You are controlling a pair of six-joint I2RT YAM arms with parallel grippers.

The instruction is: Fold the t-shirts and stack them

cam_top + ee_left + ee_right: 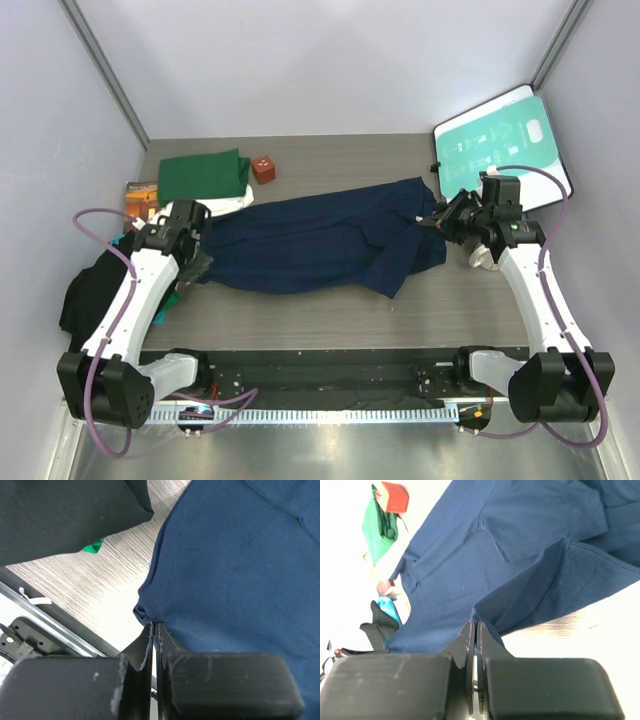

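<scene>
The navy t-shirt (320,245) lies across mid-table, between both arms.
The left gripper (154,630) and right gripper (474,627) are each pinched closed on opposite ends; its long axis runs side to side between them.

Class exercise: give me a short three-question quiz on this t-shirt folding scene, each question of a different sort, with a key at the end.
1. True or false: the left gripper and the right gripper are each shut on an edge of the navy blue cloth t-shirt.
2. What sits just beside the folded dark green cloth t-shirt? A: small red-brown cube. B: white mug. C: steel scissors.
3. Fill in: the flat teal-and-white board is at the far ___ corner of the grey wood-grain table.

Key: 1 true; 2 A; 3 right.
</scene>
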